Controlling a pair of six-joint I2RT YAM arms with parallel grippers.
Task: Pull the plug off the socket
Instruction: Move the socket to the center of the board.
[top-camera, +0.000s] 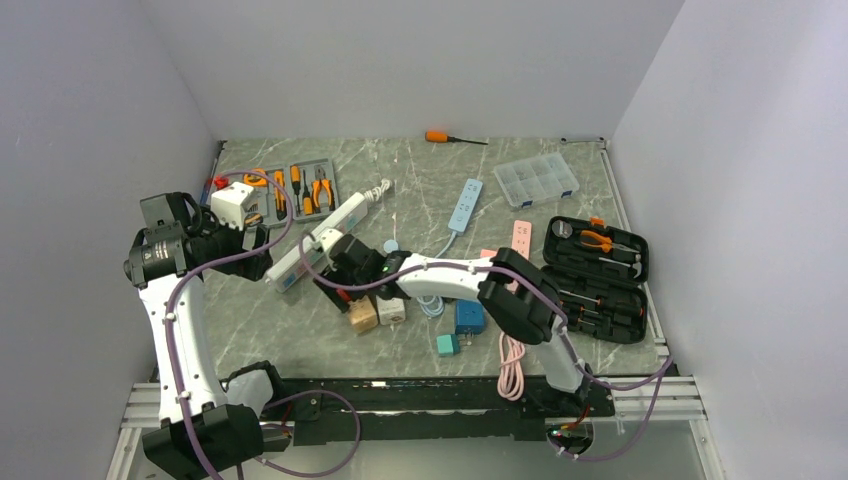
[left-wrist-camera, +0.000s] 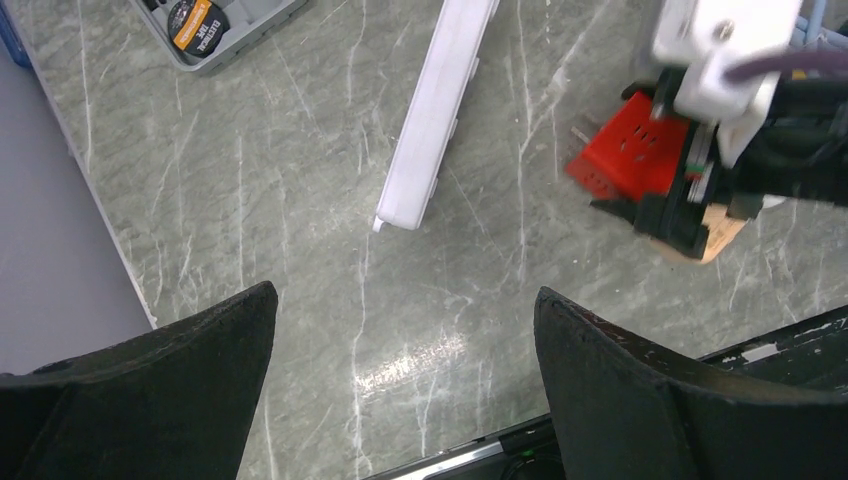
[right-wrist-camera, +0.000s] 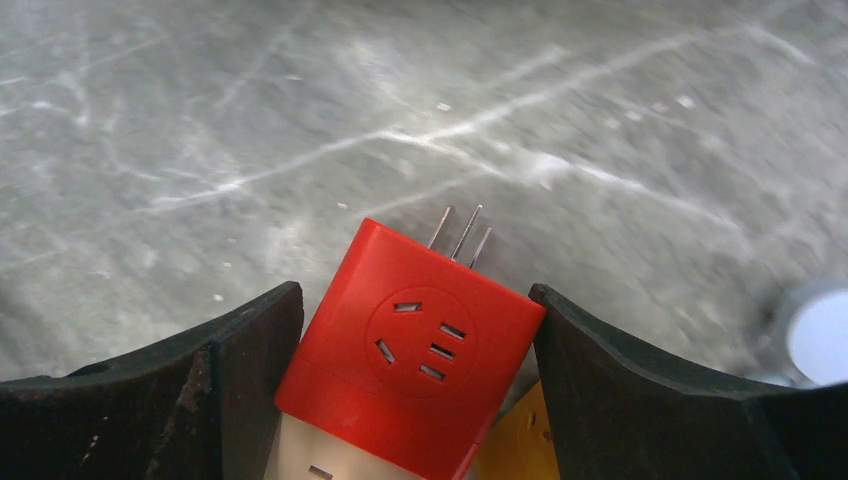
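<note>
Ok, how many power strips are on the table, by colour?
White power strip: 1
Light blue power strip: 1
Pink power strip: 1
Total: 3

Orange screwdriver (top-camera: 445, 137) lying by back wall; clear organiser box (top-camera: 536, 180) sitting further right; black tool case (top-camera: 597, 277) lying open (orange pliers (top-camera: 597, 240) inside); pink cable (top-camera: 512, 365) trailing near front edge.
</note>
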